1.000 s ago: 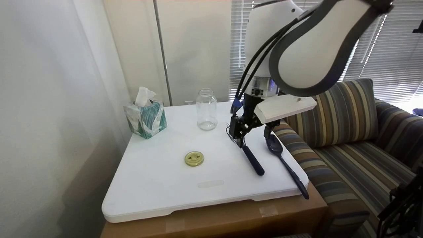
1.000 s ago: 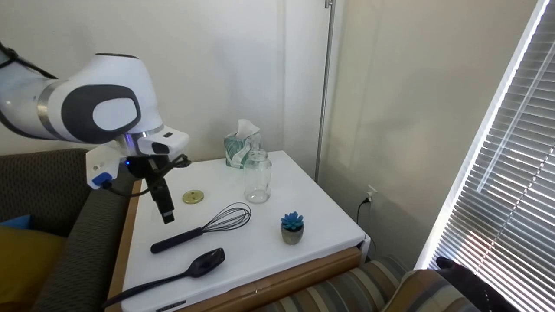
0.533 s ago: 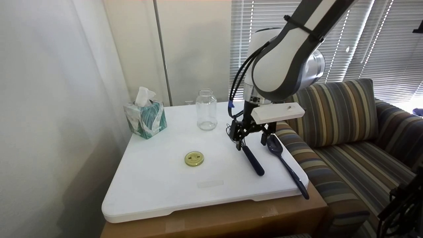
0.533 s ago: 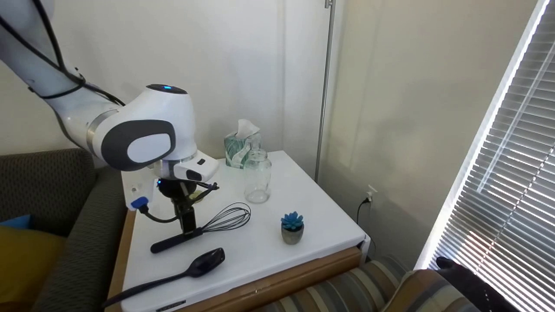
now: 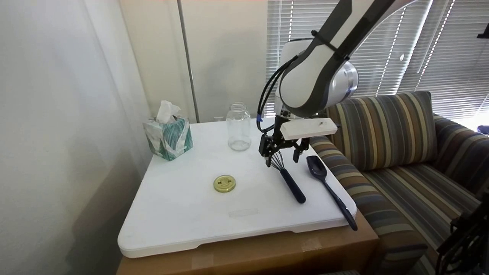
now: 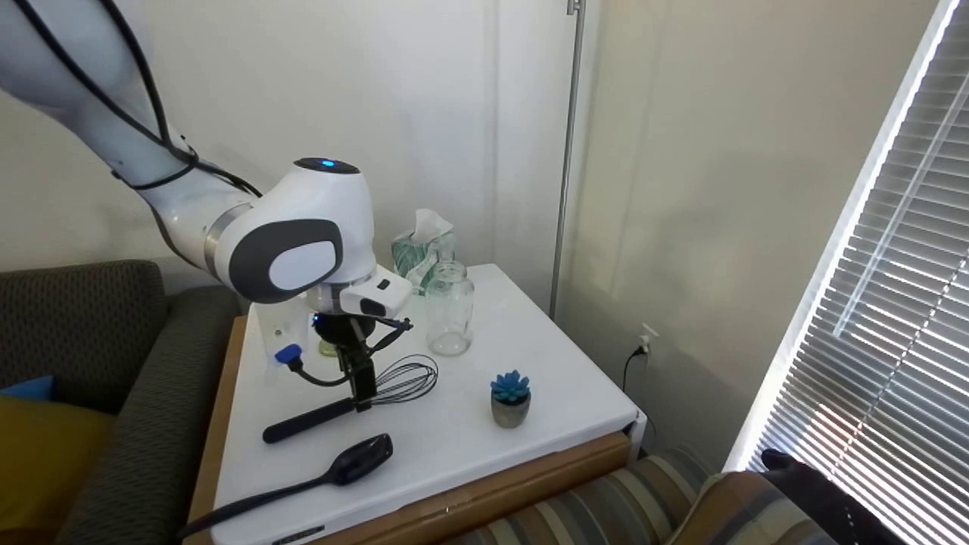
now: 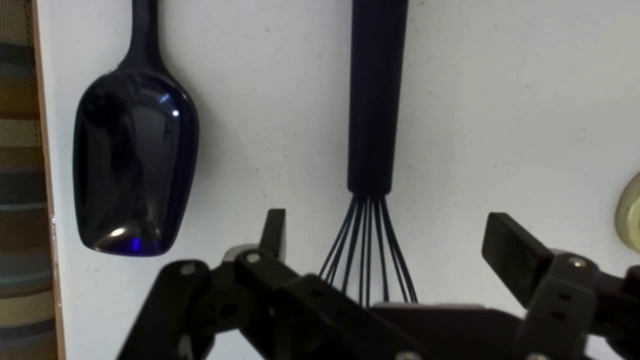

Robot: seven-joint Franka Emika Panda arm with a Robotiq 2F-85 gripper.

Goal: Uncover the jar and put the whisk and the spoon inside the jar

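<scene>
Jaws of the gripper [image 7: 387, 227] stand wide apart and hold nothing. Beneath them spreads the white table [image 5: 179, 214]. Farthest from them on it sits the tissue box [image 5: 170, 139]. Nearer, and likewise outside the wrist view, the jar [image 6: 450, 318] stands upright and uncovered in both exterior views. Left of the jaws in the wrist view lies the spoon [image 7: 132, 165], its handle cut off there but whole in both exterior views. The whisk [image 7: 377, 100] lies with its wires between the jaws in the wrist view; how high above it they hang, I cannot tell. Right of the jaws stands the plant [image 6: 510, 401], seen in an exterior view alone. The lid [image 5: 224, 183] lies flat, left of the jaws and whole in an exterior view, right of them and cut by the edge in the wrist view.

Compared with a second earlier, the gripper is lower and further toward the wires; the jar, spoon, whisk and lid lie unmoved.
</scene>
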